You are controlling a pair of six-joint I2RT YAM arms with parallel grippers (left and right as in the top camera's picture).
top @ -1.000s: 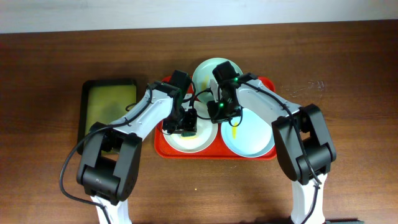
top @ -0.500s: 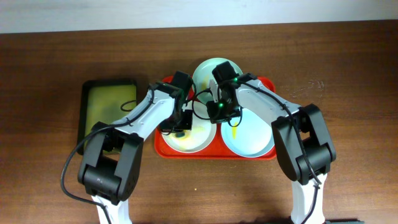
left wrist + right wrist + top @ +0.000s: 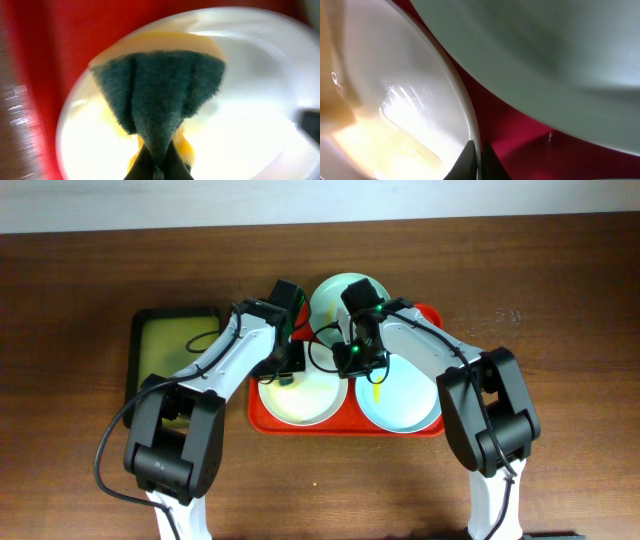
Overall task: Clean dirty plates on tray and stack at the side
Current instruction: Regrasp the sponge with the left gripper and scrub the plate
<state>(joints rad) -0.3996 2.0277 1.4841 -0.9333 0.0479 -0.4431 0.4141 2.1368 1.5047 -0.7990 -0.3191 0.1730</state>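
1. While our left gripper (image 3: 157, 167) is clenched on the green sponge (image 3: 160, 95), we see that sponge hanging over the white plate (image 3: 240, 125).
2. Our right gripper (image 3: 478, 160) is pinched shut on that plate's rim, beside the mint green plate (image 3: 545, 60).
3. All 3 plates lie in the red tray (image 3: 428, 315): white at left, mint green at back, light blue plate (image 3: 410, 405) at right with 1 yellow smear (image 3: 378, 390).
4. We see the black tray (image 3: 180, 350) left of it on the table (image 3: 560, 280).
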